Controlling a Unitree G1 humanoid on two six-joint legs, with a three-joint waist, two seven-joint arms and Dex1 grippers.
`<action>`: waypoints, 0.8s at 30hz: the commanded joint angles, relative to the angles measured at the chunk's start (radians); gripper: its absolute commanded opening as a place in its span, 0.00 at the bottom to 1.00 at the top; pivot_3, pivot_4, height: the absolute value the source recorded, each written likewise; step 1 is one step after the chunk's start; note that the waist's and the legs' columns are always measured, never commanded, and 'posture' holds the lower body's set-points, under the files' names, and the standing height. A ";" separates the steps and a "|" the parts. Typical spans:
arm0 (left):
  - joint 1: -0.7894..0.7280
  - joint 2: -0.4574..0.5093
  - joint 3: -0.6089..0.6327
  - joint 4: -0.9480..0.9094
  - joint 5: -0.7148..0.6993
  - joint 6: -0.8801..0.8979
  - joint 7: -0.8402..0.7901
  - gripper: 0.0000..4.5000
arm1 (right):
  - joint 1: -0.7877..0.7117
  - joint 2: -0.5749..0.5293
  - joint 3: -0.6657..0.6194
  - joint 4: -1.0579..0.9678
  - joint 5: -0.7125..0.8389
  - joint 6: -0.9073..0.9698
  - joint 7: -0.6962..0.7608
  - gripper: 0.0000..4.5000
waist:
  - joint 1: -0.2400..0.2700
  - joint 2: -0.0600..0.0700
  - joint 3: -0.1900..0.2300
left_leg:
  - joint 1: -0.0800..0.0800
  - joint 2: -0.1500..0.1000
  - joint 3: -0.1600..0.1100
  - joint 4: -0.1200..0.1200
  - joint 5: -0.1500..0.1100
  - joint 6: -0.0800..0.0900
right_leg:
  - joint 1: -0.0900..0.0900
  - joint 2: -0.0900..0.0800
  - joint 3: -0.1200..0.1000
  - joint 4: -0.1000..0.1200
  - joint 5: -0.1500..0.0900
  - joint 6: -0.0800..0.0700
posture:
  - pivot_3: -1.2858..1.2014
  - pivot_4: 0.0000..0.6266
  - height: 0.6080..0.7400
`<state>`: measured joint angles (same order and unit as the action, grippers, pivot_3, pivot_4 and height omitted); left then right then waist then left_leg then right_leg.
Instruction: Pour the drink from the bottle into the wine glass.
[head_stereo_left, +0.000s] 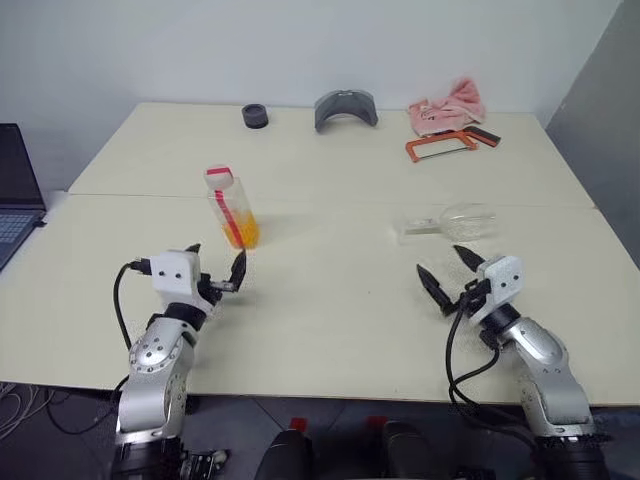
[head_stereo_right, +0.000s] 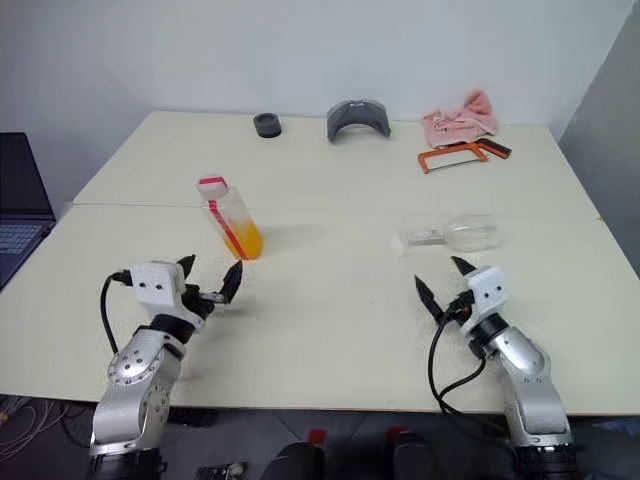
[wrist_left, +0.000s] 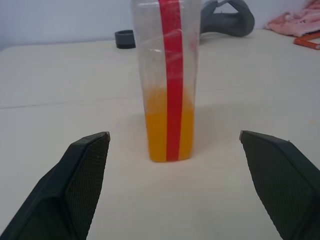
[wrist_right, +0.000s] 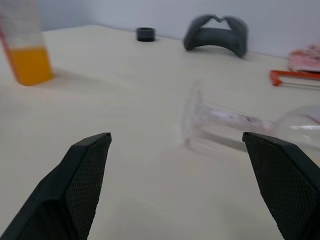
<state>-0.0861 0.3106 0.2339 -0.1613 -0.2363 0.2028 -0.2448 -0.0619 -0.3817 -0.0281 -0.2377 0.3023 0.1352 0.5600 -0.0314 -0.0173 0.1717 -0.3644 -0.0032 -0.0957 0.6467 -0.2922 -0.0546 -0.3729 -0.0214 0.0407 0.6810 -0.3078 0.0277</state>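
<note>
My left end effector (head_stereo_left: 216, 268) gapes just before the upright bottle (head_stereo_left: 232, 212); my right (head_stereo_left: 446, 273) gapes near the toppled glass (head_stereo_left: 455, 222).

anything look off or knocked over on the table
Yes: the wine glass lies on its side in front of the right claw, foot toward the bottle, so it cannot take a pour until it is stood up. The bottle stands upright with drink in its lower part. No spill shows.
</note>
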 joint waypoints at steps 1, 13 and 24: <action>-0.037 0.012 -0.003 -0.033 0.009 0.047 0.019 0.99 | -0.048 -0.059 0.044 -0.134 0.096 0.141 0.091 1.00 | 0.000 0.000 0.000 | 0.000 0.000 0.000 0.000 0.000 0.000 | 0.000 0.000 0.000 0.000 0.000 0.000 | 0.52 0.24 1.00; -0.228 0.022 -0.023 0.041 0.014 0.143 0.020 0.99 | -0.219 -0.109 0.117 -0.195 0.136 0.326 0.133 1.00 | 0.001 -0.001 0.000 | -0.001 -0.002 -0.001 0.000 0.000 0.000 | -0.001 0.000 -0.002 -0.001 0.000 0.000 | 0.52 0.24 1.00; -0.378 0.035 -0.017 0.199 0.034 0.116 0.037 0.99 | -0.275 -0.107 0.139 -0.196 0.135 0.342 0.156 1.00 | 0.001 -0.001 0.001 | -0.001 -0.002 -0.001 0.000 0.002 -0.003 | -0.001 -0.001 -0.002 -0.001 0.000 0.000 | 0.52 0.24 1.00</action>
<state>-0.4403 0.3286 0.2077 0.0382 -0.2154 0.3406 -0.2122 -0.3096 -0.4857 0.1043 -0.3920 0.4208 0.4727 0.6986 -0.0307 -0.0185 0.1722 -0.3658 -0.0051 -0.0966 0.6468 -0.2902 -0.0581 -0.3740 -0.0221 0.0384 0.6802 -0.3078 0.0277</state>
